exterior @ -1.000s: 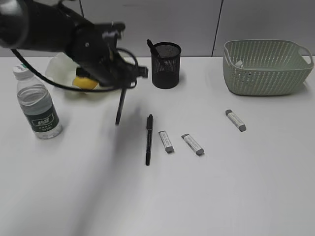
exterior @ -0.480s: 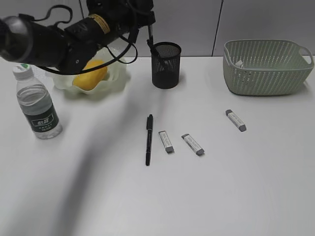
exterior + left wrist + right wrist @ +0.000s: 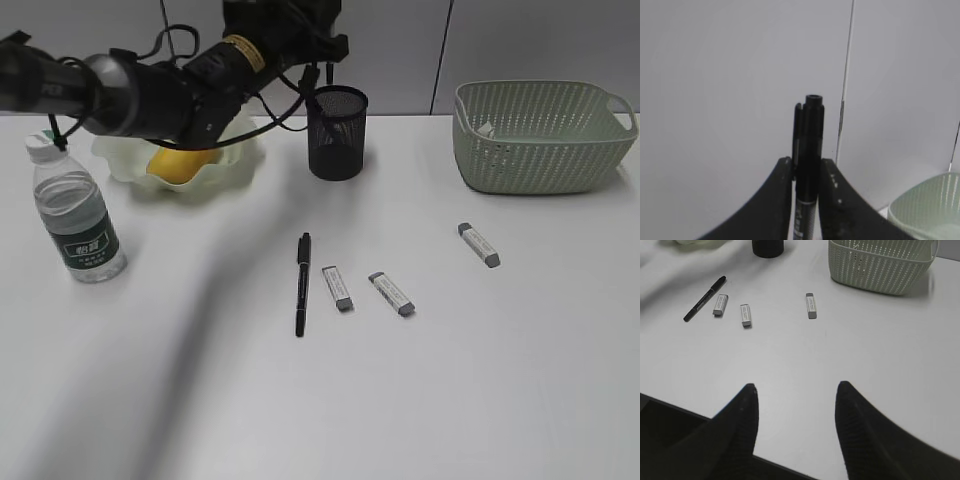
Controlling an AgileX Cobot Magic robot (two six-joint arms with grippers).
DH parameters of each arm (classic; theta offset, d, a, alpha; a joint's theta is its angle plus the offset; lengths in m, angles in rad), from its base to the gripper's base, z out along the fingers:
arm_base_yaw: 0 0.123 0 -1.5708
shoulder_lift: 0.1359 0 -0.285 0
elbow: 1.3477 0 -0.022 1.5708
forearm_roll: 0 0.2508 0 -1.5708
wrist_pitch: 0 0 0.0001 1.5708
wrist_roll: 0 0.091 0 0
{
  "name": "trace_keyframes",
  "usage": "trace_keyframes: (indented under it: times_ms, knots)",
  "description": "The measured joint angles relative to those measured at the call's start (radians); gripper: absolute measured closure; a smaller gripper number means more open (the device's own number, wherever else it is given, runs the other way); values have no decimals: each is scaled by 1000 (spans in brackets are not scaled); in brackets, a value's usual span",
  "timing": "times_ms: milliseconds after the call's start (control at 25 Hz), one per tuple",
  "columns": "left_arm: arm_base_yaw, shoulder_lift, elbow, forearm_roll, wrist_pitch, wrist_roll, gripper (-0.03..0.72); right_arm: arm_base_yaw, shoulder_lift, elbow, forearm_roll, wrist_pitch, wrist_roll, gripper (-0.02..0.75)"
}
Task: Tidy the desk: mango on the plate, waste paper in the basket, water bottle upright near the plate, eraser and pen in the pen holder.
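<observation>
My left gripper [image 3: 318, 45] is shut on a black pen [image 3: 808, 130] and holds it upright just above the black mesh pen holder [image 3: 337, 135], which has another pen in it. A second black pen [image 3: 302, 283] and three grey erasers [image 3: 337, 287] [image 3: 392, 294] [image 3: 479, 244] lie on the white desk [image 3: 450, 380]. The mango [image 3: 180, 162] lies in the wavy green plate [image 3: 228, 165]. The water bottle [image 3: 75, 215] stands upright left of the plate. The waste paper [image 3: 485, 128] lies in the basket [image 3: 540, 140]. My right gripper [image 3: 797, 390] is open and empty over the desk's near edge.
The left arm stretches from the left edge over the plate. The grey wall runs close behind the pen holder and the basket. The right wrist view shows the pen [image 3: 705, 298], the erasers [image 3: 745, 315] and the basket [image 3: 880, 265] ahead.
My left gripper has risen from low over the desk and moved right with the pen, from in front of the plate to above the pen holder. The mango is now less covered.
</observation>
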Motion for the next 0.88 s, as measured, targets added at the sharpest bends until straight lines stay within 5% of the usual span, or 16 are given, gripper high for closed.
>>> trace_keyframes:
  times_ms: [160,360,480,720,880]
  knots:
    - [-10,33,-11,1,84,3,543,0,0,0,-13,0,16,336]
    - [-12,28,-11,0,135,3,298,0,0,0,-18,0,18,336]
    - [-12,-13,-11,6,201,3,237,0,0,0,-19,0,18,336]
    - [-12,-261,-4,0,688,3,258,0,0,0,-19,0,19,336]
    - [-12,-519,130,49,916,3,312,0,0,0,-20,0,19,336]
